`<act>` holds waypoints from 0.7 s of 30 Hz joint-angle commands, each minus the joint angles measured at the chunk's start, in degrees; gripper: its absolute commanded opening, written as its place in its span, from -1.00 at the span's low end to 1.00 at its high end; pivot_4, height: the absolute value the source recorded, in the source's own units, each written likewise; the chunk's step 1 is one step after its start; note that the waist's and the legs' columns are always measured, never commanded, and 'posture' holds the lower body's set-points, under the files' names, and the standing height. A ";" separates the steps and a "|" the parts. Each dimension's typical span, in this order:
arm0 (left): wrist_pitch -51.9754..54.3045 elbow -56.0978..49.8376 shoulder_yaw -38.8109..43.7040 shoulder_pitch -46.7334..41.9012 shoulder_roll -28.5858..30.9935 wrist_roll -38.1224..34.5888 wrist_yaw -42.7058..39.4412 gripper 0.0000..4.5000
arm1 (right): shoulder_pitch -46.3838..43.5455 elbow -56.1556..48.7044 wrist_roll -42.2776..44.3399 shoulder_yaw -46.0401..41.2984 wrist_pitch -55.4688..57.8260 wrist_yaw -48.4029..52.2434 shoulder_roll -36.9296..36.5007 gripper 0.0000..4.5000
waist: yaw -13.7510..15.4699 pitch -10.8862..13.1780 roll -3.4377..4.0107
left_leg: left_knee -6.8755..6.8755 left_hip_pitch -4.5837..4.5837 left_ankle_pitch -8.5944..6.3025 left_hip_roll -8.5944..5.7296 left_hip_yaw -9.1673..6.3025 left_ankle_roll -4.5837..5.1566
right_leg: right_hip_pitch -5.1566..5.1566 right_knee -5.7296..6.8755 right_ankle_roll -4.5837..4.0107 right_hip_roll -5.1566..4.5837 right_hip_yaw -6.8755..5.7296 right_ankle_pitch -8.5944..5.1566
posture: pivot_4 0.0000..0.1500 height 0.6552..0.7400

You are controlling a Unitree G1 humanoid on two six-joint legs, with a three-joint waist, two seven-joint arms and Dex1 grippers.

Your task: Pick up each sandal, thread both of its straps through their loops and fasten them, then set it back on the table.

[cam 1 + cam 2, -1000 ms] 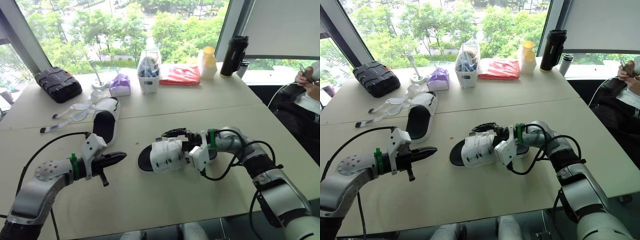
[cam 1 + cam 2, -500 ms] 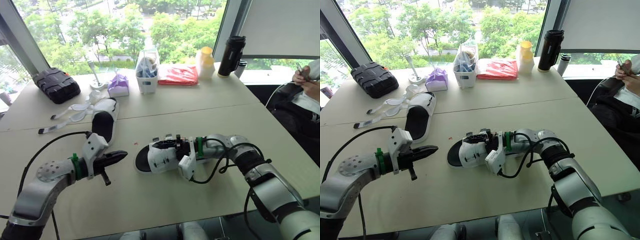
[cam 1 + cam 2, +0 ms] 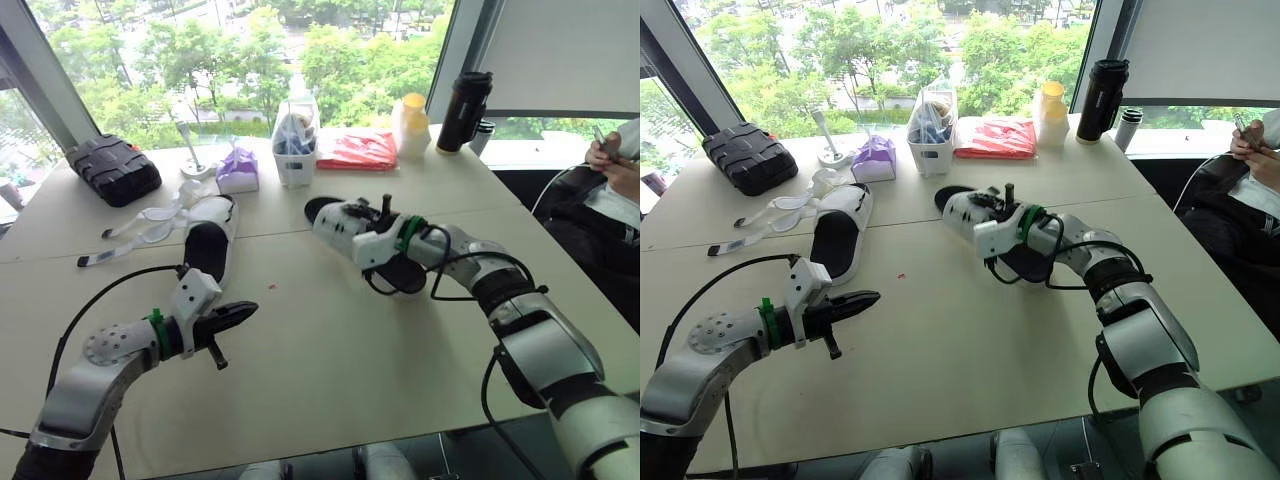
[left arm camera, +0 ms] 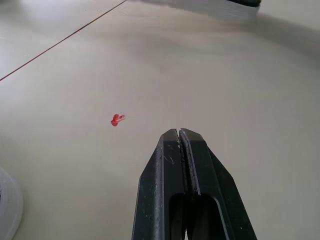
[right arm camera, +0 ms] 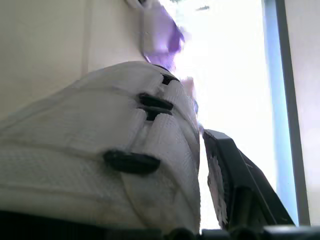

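Note:
My right gripper (image 3: 380, 228) is shut on a white sandal (image 3: 345, 225) with a black sole and holds it tilted in the air above the middle of the table. Up close, the sandal's two white straps (image 5: 100, 150) lie across the upper with black loops, and one finger (image 5: 235, 180) presses beside them. A second white sandal (image 3: 208, 243) lies on the table at the left, its loose straps (image 3: 130, 235) trailing out to the left. My left gripper (image 3: 243, 313) hovers low over bare table near the front left, shut and empty (image 4: 180, 132).
Along the far edge stand a black case (image 3: 113, 168), a purple packet (image 3: 239, 170), a white bin (image 3: 296, 140), a red bag (image 3: 358, 150), a yellow-lidded bottle (image 3: 411, 122) and a black flask (image 3: 466, 98). A person (image 3: 615, 160) sits at the right. A tiny red scrap (image 4: 116, 119) lies ahead of my left gripper.
The right gripper closed on the sandal, lifted it off the table and carried it up and toward the far side, turning it. The left gripper stayed put.

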 commanded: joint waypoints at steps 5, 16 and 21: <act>-1.89 0.36 -0.43 -1.40 0.11 0.90 0.12 -1.00 | -7.14 8.47 7.48 -2.66 15.31 2.26 3.45 -0.42 | 0.03 0.00 0.01 | -0.10 -0.08 0.00 0.00 0.01 0.00 | -0.10 -0.03 -0.01 -0.01 0.00 0.00 | 1.00 1.00; -1.79 -0.14 -0.60 -0.96 0.23 1.39 0.32 -1.00 | -7.75 14.91 6.92 1.76 28.58 -0.74 5.73 -0.42 | 0.01 0.02 0.04 | -0.08 -0.14 0.00 -0.07 0.16 0.00 | -0.31 0.17 0.00 -0.04 0.16 0.01 | 1.00 1.00; -1.68 -0.51 -0.69 -0.52 0.36 1.41 0.32 -1.00 | -7.36 14.99 9.53 1.00 29.34 1.48 7.16 -0.42 | -0.25 0.02 0.03 | -0.04 -0.11 0.00 -0.07 0.22 0.00 | -0.36 0.34 0.00 -0.02 0.23 0.01 | 1.00 1.00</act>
